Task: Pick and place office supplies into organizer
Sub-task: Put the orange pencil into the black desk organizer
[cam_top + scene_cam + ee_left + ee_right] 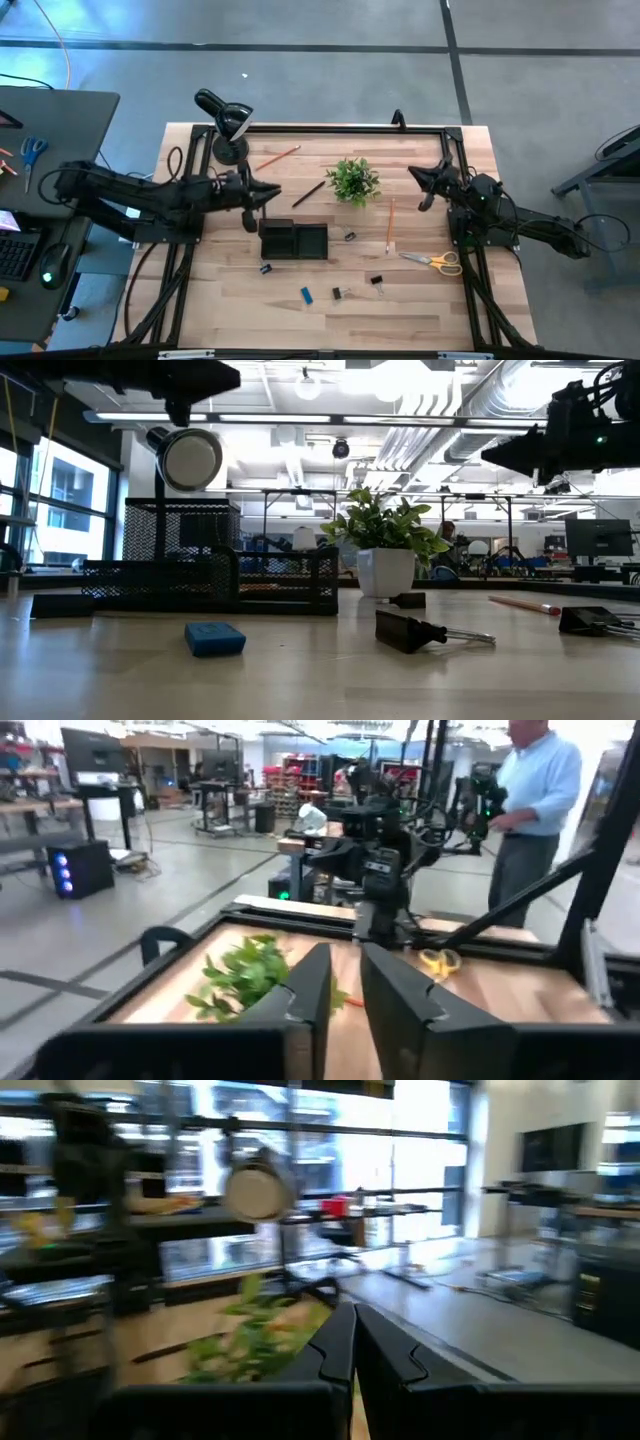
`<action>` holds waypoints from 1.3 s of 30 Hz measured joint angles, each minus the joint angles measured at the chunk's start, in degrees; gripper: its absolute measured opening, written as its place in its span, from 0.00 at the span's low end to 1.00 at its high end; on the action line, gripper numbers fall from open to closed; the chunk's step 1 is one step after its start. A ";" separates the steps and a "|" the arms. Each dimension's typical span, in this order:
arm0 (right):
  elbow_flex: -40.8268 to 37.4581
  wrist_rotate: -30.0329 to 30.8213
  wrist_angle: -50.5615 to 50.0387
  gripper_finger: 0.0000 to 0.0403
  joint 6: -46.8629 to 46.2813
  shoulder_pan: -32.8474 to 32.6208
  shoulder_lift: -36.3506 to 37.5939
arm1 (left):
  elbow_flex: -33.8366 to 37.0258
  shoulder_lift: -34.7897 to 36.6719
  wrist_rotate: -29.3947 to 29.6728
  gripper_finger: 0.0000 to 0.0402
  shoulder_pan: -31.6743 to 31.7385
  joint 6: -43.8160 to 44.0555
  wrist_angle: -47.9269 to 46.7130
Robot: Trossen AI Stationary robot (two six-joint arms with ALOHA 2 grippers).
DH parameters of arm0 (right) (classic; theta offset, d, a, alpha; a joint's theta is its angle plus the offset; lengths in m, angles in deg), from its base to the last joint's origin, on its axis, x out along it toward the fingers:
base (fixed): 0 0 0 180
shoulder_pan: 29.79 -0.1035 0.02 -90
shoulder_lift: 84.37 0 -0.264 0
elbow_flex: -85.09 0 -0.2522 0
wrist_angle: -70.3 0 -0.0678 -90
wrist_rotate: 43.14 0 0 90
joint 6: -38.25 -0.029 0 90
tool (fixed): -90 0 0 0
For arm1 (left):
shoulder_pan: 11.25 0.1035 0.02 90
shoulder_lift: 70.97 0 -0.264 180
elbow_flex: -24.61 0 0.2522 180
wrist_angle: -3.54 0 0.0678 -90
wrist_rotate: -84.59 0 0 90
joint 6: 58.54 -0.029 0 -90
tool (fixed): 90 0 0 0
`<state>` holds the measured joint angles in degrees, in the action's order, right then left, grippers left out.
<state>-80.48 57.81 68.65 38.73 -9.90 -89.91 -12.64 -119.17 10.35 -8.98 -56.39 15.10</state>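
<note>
The black mesh organizer (293, 240) (210, 575) stands on the table near its middle. Around it lie orange pencils (277, 157) (390, 225), a dark pencil (308, 193), yellow-handled scissors (435, 260), a blue eraser (306, 294) (214, 638) and small black binder clips (340, 292) (376, 283) (405, 630). My left gripper (265, 195) (345, 985) hovers above the table just beyond the organizer's far-left corner, open by a narrow gap and empty. My right gripper (420, 180) (352, 1342) hovers right of the plant, shut and empty.
A green potted plant (353, 180) (385, 545) stands between the two grippers. A black gooseneck lamp (228, 125) stands at the far-left corner. A black frame rail (350, 128) runs along the table's far edge. A person (535, 800) stands beyond the table.
</note>
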 joint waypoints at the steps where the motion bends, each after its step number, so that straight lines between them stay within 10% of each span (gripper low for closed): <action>1: 0.00 2.13 -0.49 0.00 0.00 0.01 0.00 | -0.02 0.01 -2.83 0.15 1.45 -0.17 -0.66; 6: 0.00 8.13 -3.97 0.01 2.76 -0.01 -0.11 | 1.17 0.00 -15.04 0.25 4.91 1.78 -4.85; 20: 0.00 5.94 12.71 0.14 11.45 2.32 -9.07 | 15.44 7.39 -20.08 0.17 12.72 11.50 17.32; 30: 3.56 -5.53 30.63 0.21 9.44 6.31 -29.14 | 9.85 7.46 -15.17 0.08 17.30 10.77 -3.28; 39: 11.59 -6.90 29.69 0.31 8.87 4.93 -41.49 | 3.74 -1.93 -8.78 0.30 20.60 11.35 -12.21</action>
<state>-68.89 50.91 98.34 47.60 -4.96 -131.40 -8.90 -121.10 1.57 11.62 -45.04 2.90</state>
